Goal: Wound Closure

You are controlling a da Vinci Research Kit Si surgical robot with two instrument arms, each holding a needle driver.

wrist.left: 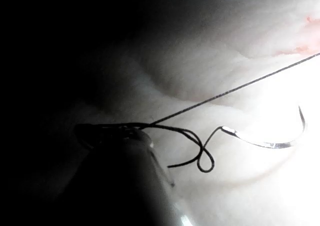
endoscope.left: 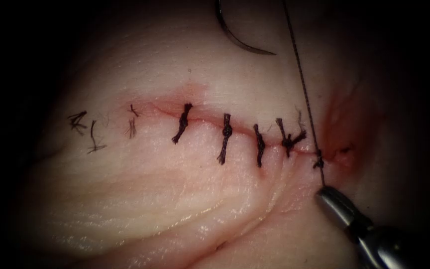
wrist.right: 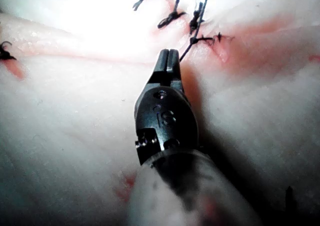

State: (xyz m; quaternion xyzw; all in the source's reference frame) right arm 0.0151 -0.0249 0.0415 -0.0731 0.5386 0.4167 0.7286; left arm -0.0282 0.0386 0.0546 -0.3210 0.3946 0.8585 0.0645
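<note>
A: Right tool (endoscope.left: pixel 324 195) is seen just below the right end of the cut (endoscope.left: pixel 235 130), jaws pressed together on the thread (endoscope.left: pixel 302 82). In the right wrist view the closed tip (wrist.right: pixel 170 55) sits right beside the last knot (wrist.right: pixel 200 39).

B: Thread path?

A: From the pinched spot it is run up through the newest knot (endoscope.left: pixel 318 162) and on, taut, to the top edge of the endoscope view. In the left wrist view the thread (wrist.left: pixel 235 88) is stretched straight to the left tool (wrist.left: pixel 117 131), and a small loop (wrist.left: pixel 204 161) hangs beside it.

B: Left jaws?

A: Holding the thread.

B: Needle?

A: The needle (endoscope.left: pixel 237 37) is seen above the cut, clear of the tissue (endoscope.left: pixel 150 189), held by neither tool; also seen in the left wrist view (wrist.left: pixel 270 143).

B: Rest?

A: Five tied stitches (endoscope.left: pixel 225 137) are laid across the cut, cut ends of thread (endoscope.left: pixel 83 127) lie left of it, red fluid (endoscope.left: pixel 342 122) at its right end.
</note>
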